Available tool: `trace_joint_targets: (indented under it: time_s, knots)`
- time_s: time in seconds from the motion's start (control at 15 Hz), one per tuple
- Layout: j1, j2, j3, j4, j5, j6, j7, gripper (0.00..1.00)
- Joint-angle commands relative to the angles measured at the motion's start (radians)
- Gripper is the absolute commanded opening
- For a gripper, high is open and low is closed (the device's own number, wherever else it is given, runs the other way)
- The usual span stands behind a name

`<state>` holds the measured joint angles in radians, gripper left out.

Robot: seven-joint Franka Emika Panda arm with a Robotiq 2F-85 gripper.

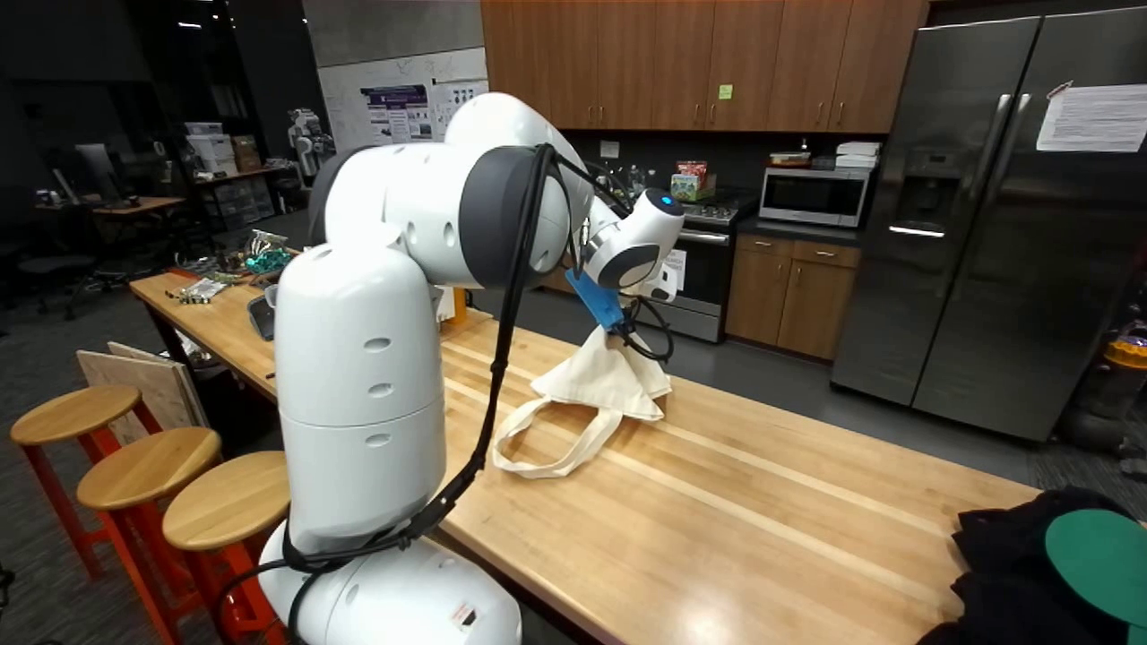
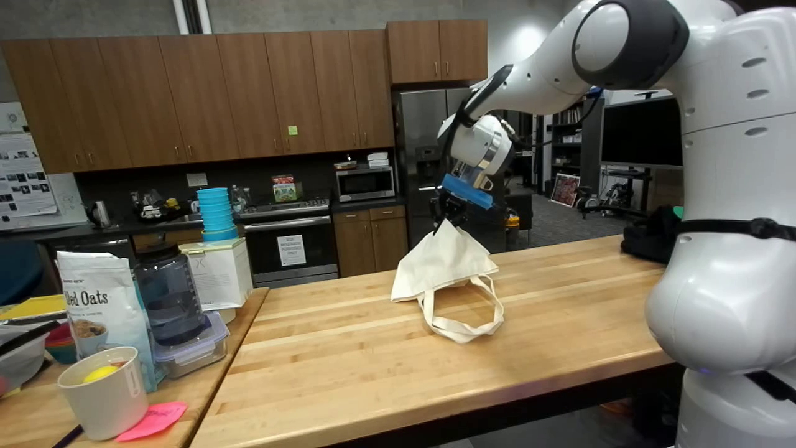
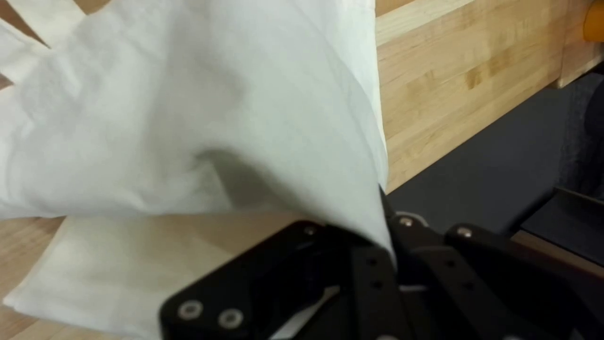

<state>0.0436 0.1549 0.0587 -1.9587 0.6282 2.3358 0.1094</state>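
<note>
A cream cloth tote bag [image 1: 599, 376] stands tented on the wooden table, with one corner pulled up; it also shows in an exterior view [image 2: 441, 261] and fills much of the wrist view [image 3: 264, 108]. Its strap handles [image 2: 460, 333] lie looped on the tabletop, on the side facing the robot base. My black gripper [image 3: 389, 241] is shut on the raised corner of the bag, with the cloth pinched between its fingers. In an exterior view the gripper [image 2: 444, 218] is just above the bag's peak. The lower part of the bag rests on the table.
The wooden table [image 1: 762, 528] has an edge beyond the bag. A black item with a green disc [image 1: 1098, 555] sits at one end. A side table holds an oats bag [image 2: 102, 311], a dark jar [image 2: 168, 292], a white box [image 2: 217, 274] and a mug [image 2: 106, 398]. Stools [image 1: 148, 466] stand alongside.
</note>
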Motion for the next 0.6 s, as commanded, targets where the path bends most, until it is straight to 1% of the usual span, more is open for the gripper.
trace_joint_targets:
  time_s: [0.0, 0.53]
  knots:
    - [0.008, -0.005, 0.006, 0.007, -0.032, 0.008, 0.034, 0.01]
    - [0.016, -0.004, 0.018, 0.009, -0.064, 0.010, 0.052, 0.01]
